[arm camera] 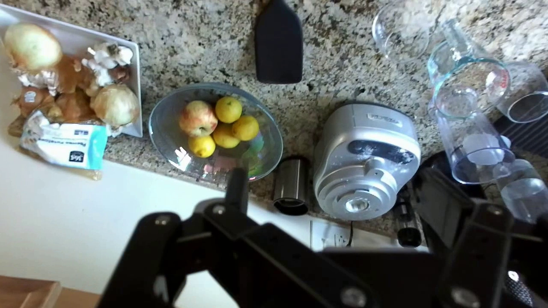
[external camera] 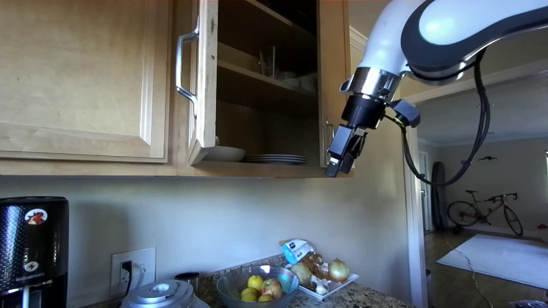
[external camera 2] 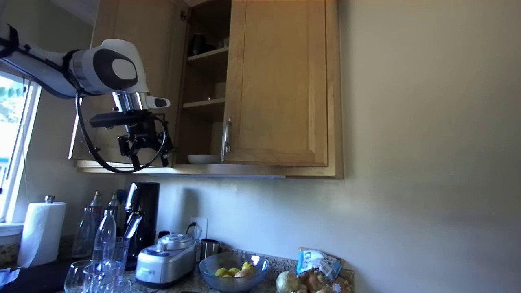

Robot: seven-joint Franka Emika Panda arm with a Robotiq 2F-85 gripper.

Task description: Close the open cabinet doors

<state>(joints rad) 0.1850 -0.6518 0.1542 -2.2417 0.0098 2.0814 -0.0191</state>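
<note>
The cabinet doors are honey-toned wood with metal bar handles. One door (external camera: 208, 107) is swung well out, its edge towards the camera and its handle (external camera: 180, 64) on the outer face; its inner face (external camera 2: 158, 40) appears in an exterior view. Its partner, the right-hand door (external camera 2: 281, 81), is partly open, standing out from the frame. My gripper (external camera 2: 149, 161) hangs with fingers spread and nothing between them, level with the cabinet's lower edge. No contact with a door is visible. Seen in the wrist view, the spread gripper (arm camera: 338, 197) points down over the counter; only a wood corner (arm camera: 25, 293) appears there.
A wider wood door (external camera: 72, 77) sits flat at the left. Inside the cabinet are stacked plates (external camera: 274, 159) and a bowl (external camera 2: 203, 159). Below stand a food processor (arm camera: 368, 162), a glass fruit bowl (arm camera: 265, 149), an onion tray (arm camera: 136, 85), glassware (external camera 2: 101, 276) and a black appliance (external camera: 34, 248).
</note>
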